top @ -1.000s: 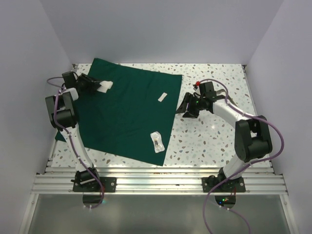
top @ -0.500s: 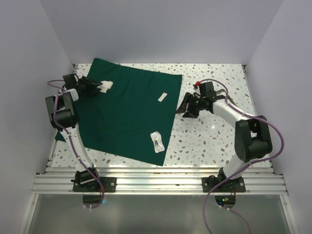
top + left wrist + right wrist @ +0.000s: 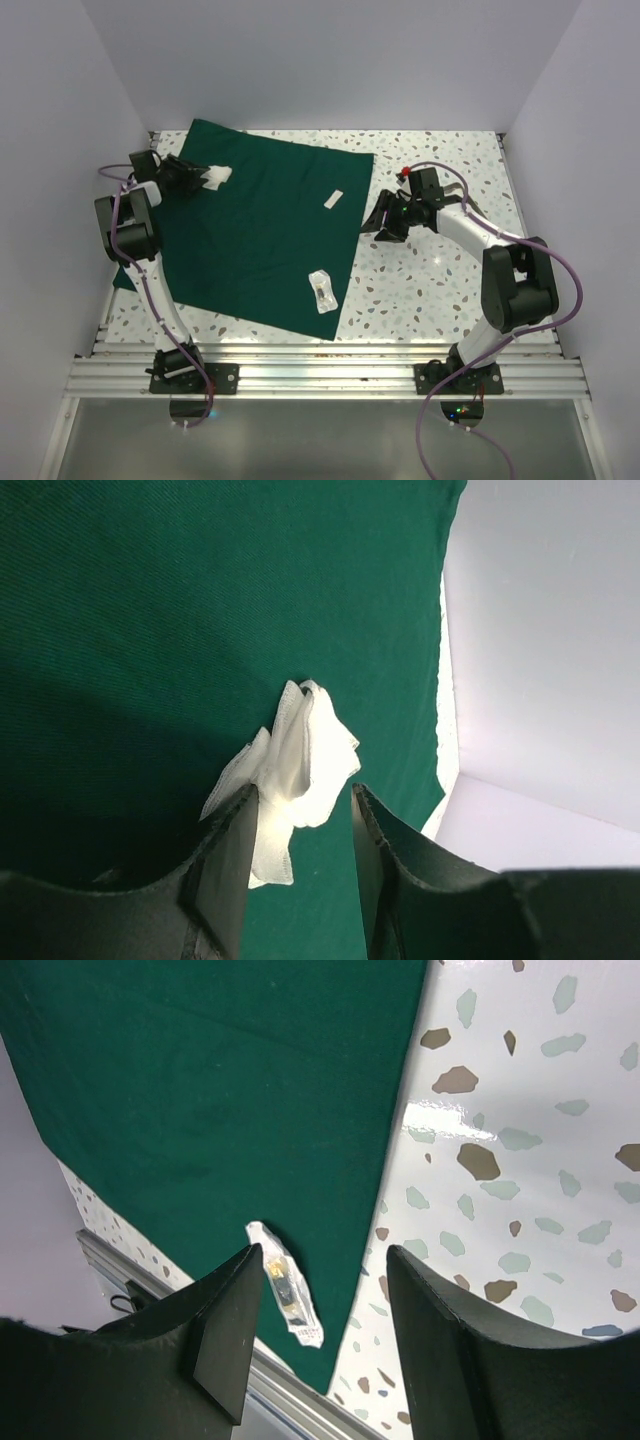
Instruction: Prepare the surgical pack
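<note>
Speckled bench point(image 3: 440, 290) carries a large dark green cloth drape point(image 3: 260, 240). Left tool point(image 3: 305, 798) is spread around a crumpled white gauze pad point(image 3: 300, 745); right tool point(image 3: 325, 1260) is spread above the drape's edge.

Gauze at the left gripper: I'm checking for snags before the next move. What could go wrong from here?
The crumpled gauze lies between the left gripper's open jaws; closing low might pinch the green drape too. The clear packet sits near the drape's edge; tugging the cloth may slide it off.

We see bright, even overhead light. Glare gleams on the counter point(image 3: 432, 1117) in the right wrist view; the close fingers point(image 3: 222, 880) look soft and dark.
</note>
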You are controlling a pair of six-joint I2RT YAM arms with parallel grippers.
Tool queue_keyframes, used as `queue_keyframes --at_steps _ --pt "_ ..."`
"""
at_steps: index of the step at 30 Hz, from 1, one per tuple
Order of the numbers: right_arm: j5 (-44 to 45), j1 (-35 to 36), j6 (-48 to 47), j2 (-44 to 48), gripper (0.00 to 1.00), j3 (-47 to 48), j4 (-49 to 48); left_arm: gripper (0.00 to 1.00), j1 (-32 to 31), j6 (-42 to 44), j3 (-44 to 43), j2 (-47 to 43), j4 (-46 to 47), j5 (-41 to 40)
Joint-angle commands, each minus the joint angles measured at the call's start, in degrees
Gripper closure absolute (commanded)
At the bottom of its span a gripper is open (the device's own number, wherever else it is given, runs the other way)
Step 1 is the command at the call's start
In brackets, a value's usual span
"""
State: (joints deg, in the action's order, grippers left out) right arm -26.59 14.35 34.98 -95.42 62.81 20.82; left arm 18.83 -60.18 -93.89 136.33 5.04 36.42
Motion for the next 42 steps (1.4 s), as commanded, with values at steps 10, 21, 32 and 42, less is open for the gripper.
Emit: queue_keyframes --at_steps 10,21,32,42 --pt "-1.27 0.24 0.44 -0.12 0.43 1.09 -1.75 0.54 0.51 -1.34 -2.0 0.69 0.5 0.22" --pt "-1.18 0.24 0.0 0.14 0.43 1.09 -1.39 0.58 -0.2 -3.54 -3.41 1.57 3.57 1.19" --pt "-1.54 0.33 0.17 -0.74 0.43 1.7 -1.48 0.57 -0.37 -4.33 -4.46 2.0 5.51 1.98" --pt "-1.45 0.24 0.17 -1.09 0.43 1.97 -1.31 0.57 -0.99 -4.51 -5.96 3.41 4.54 1.98"
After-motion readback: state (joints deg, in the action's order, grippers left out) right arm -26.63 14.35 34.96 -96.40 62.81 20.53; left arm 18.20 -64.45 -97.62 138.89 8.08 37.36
